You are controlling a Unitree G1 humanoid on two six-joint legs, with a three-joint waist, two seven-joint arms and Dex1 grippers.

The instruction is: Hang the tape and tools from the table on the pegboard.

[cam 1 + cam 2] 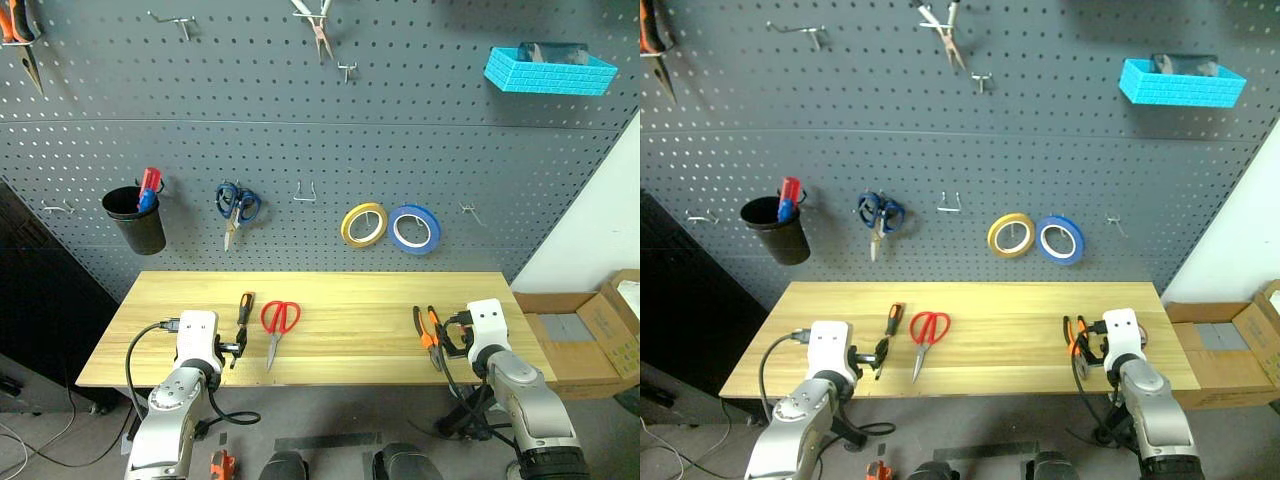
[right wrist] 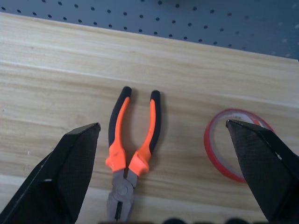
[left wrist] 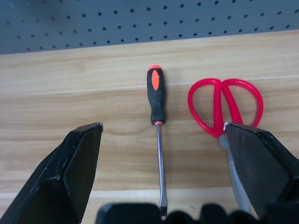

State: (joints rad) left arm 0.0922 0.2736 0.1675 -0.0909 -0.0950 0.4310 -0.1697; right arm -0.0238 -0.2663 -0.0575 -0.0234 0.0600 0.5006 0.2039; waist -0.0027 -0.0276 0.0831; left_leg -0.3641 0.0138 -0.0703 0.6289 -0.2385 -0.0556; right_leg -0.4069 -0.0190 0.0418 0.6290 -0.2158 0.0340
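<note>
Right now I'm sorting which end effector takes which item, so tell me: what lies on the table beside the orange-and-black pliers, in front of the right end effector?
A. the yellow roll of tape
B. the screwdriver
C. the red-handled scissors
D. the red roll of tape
D: the right wrist view shows the red roll of tape lying flat on the table beside the pliers.

Red-handled scissors, orange-and-black screwdriver and pliers, red tape on a pale yellowish plank surface; dark grey dotted pegboard.

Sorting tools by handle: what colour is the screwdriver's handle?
Black with orange accents; the screwdriver shows best in the left wrist view.
</note>
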